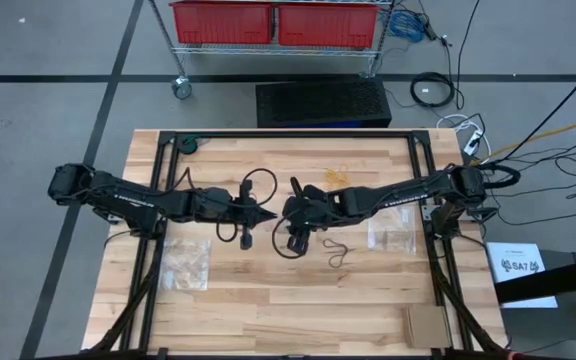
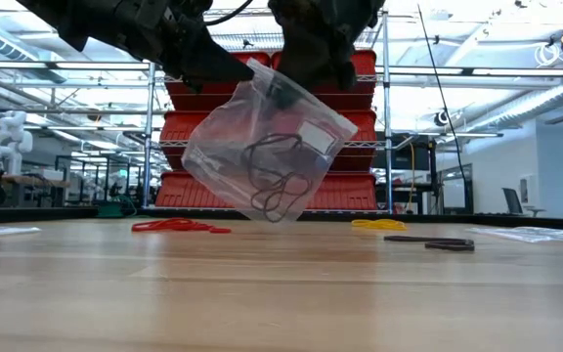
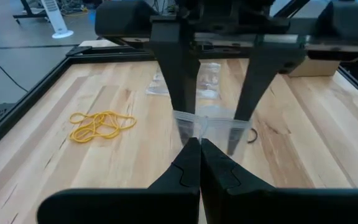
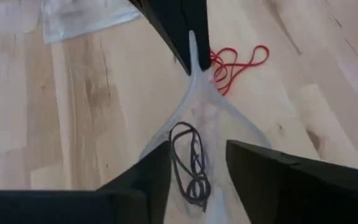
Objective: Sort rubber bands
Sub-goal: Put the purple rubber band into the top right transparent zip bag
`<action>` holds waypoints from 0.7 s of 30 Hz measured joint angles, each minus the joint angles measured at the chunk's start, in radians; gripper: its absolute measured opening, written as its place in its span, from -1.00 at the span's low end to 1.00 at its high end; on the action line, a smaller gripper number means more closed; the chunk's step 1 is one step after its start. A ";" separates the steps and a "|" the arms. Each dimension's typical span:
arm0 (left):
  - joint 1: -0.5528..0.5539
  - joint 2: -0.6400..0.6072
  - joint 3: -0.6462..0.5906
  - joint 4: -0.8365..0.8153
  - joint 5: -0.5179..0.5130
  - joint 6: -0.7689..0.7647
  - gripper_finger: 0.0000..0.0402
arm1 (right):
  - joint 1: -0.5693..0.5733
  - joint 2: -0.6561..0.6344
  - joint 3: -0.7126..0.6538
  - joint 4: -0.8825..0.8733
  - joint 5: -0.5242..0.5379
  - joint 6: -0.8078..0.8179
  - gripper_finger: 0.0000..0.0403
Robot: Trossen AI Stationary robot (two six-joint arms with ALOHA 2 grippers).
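Observation:
A clear plastic bag [image 2: 262, 137] hangs above the table's middle with black rubber bands [image 4: 190, 163] inside. My left gripper [image 3: 199, 144] is shut on it. My right gripper [image 4: 197, 149] is open just to its right, and its fingers [image 3: 180, 93] stand at the bag's mouth, where their tips show through the plastic. Loose on the table lie red bands [image 4: 238, 62], yellow bands [image 3: 101, 124] and a few black bands [image 1: 338, 250]. My left gripper pinches the bag's upper corner [image 4: 193, 59] between its two fingertips, coming about level from the table's left. The bag hangs tilted below the fingers, clear of the table. My right gripper comes slanting down from the right; whether its fingers touch the plastic I cannot tell.
Two more clear bags lie flat, one at the near left [image 1: 186, 262] and one at the right [image 1: 393, 230]. A brown card [image 1: 426, 322] sits at the near right corner. A black frame rail [image 1: 298, 135] runs around the tabletop.

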 joint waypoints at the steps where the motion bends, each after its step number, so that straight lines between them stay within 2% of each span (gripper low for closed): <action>1: 0.000 0.000 0.000 0.001 0.000 0.000 -1.00 | -0.001 -0.004 0.001 -0.001 -0.010 0.005 -0.20; 7: 0.000 0.000 0.000 -0.001 0.000 0.000 -1.00 | 0.021 -0.037 0.106 -0.169 -0.045 0.005 -0.06; 13: 0.000 0.000 0.000 -0.008 0.000 0.000 -1.00 | 0.085 -0.066 0.221 -0.367 0.011 0.003 -0.05; 18: 0.000 0.000 0.000 -0.011 0.000 0.000 -1.00 | 0.161 -0.075 0.234 -0.520 0.016 0.014 -0.05; 21: 0.000 0.000 0.000 -0.012 0.000 0.000 -1.00 | 0.208 -0.071 0.195 -0.609 0.033 0.083 -0.05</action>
